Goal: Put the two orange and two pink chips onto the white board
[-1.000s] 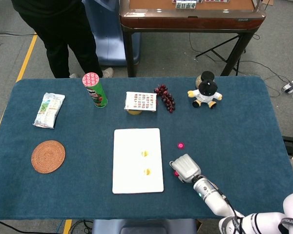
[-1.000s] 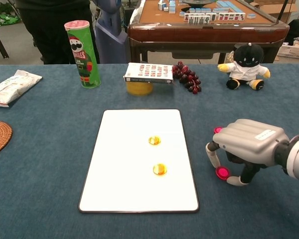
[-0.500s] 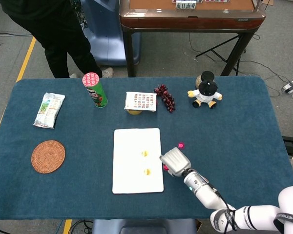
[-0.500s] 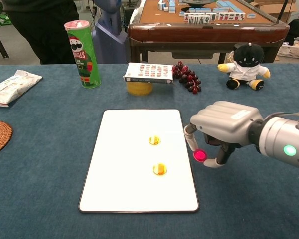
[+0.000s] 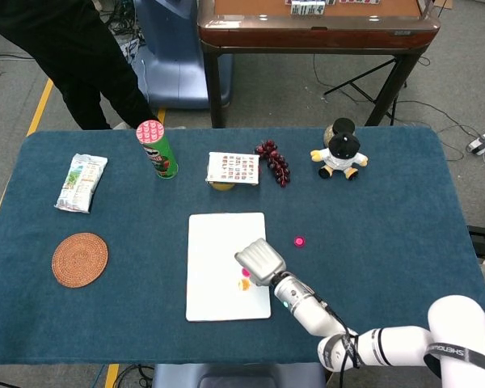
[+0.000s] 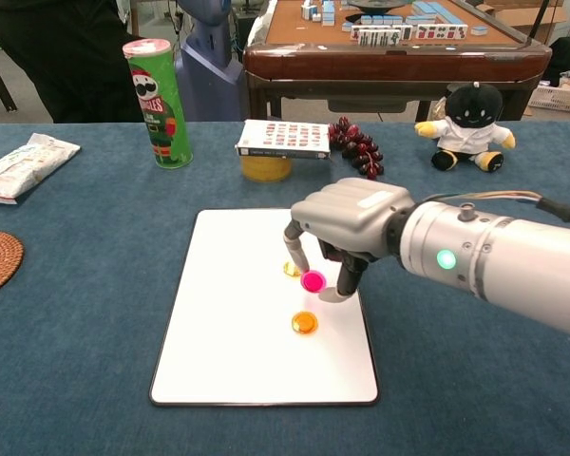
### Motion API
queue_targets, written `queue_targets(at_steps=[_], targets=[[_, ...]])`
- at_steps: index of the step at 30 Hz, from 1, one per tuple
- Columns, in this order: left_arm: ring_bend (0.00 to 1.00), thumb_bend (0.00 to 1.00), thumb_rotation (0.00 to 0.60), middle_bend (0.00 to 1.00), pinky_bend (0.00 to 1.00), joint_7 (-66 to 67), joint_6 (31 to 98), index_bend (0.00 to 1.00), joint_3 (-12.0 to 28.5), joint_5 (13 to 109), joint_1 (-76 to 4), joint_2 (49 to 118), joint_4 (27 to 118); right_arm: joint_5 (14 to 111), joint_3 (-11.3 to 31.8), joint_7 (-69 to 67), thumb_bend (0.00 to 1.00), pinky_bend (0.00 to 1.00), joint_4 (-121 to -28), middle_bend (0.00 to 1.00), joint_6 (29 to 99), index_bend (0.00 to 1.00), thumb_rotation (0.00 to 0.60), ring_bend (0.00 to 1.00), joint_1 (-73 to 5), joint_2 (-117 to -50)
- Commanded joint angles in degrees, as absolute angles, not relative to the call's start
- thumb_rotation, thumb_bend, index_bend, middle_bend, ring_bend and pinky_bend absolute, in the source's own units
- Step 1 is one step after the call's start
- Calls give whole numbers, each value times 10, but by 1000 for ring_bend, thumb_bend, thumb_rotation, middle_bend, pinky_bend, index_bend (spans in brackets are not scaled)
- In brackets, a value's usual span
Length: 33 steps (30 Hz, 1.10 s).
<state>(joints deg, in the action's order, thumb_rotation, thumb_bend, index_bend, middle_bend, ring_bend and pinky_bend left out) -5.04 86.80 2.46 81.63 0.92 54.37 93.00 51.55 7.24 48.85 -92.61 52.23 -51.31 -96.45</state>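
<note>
Here the right robot hand [image 6: 347, 220] hangs over the right half of the white board [image 6: 223, 332], its fingertips [image 6: 346, 285] pinching a pink chip [image 6: 313, 281] just above the board's face. In the chest view one orange chip [image 6: 305, 323] lies on the board just in front of the robot hand, nearer the camera, and the other orange chip [image 6: 291, 270] sits on the board partly hidden behind a finger. The second pink chip [image 5: 299, 241] lies on the blue surface [image 5: 388, 210] to the right of the board, apart from it, seen in the head view; the chest view does not show it. The left robot hand's tip appears only at the left edge of the head view.

Along the far side of the surface stand a green Pringles can [image 6: 157, 103] and a stuffed toy in black and white [image 6: 468, 127]. Between them a flat box printed with small tiles [image 6: 283, 139] rests on a yellow container [image 6: 265, 167], with a bunch of dark grapes [image 6: 359, 146] just beside it. At the left edge lie a snack packet [image 6: 24, 167] and, nearer the camera, a round woven coaster [image 5: 79, 259]. A person in dark clothes [image 5: 73, 56] stands beyond the surface at the left.
</note>
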Motion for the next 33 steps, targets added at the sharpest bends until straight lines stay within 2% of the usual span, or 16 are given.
queue_targets(at_steps=[1,16,33], targets=[[447,322,600,476,593,-52,868,445,25,816,9,543,930,494,87,496,286,1000,-911,1000,515,527,600,1000,-534,-983],[448,322,600,476,593,-67,864,446,24,816,10,540,927,408,120,516,286,1000,-836,1000,494,527,600,1000,-625,-1067],[448,322,600,476,593,-66,866,473,22,822,10,539,928,393,119,494,286,1000,-818,1000,501,527,600,1000,-663,-1103]])
